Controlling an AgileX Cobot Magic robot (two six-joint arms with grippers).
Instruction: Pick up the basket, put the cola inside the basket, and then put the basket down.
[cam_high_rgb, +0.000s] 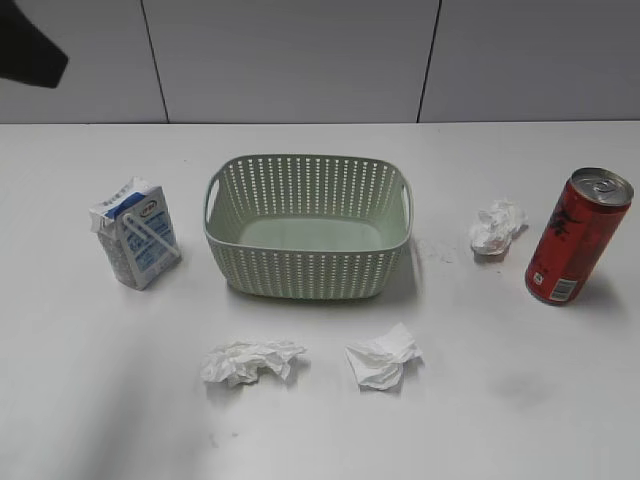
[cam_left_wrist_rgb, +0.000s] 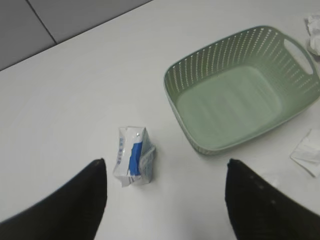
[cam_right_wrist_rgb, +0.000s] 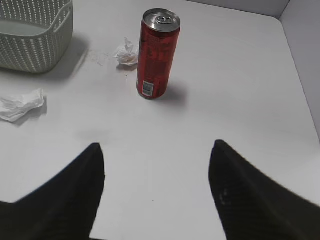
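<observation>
The pale green slotted plastic basket sits mid-table. The blue-and-white milk carton stands toward the left edge. The tall red drink can stands near the right edge.

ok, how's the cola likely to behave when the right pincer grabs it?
The cola stands upright, tall and slim on a narrow base, so a sideways nudge would probably tip it, then it would roll. Its smooth metal wall may be slippery. The pull tab looks unopened, so it is likely full and fairly heavy.

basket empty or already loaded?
Empty. The basket shows a bare green floor in the exterior and left wrist views; the cola stands upright on the table to its right, apart from it.
</observation>
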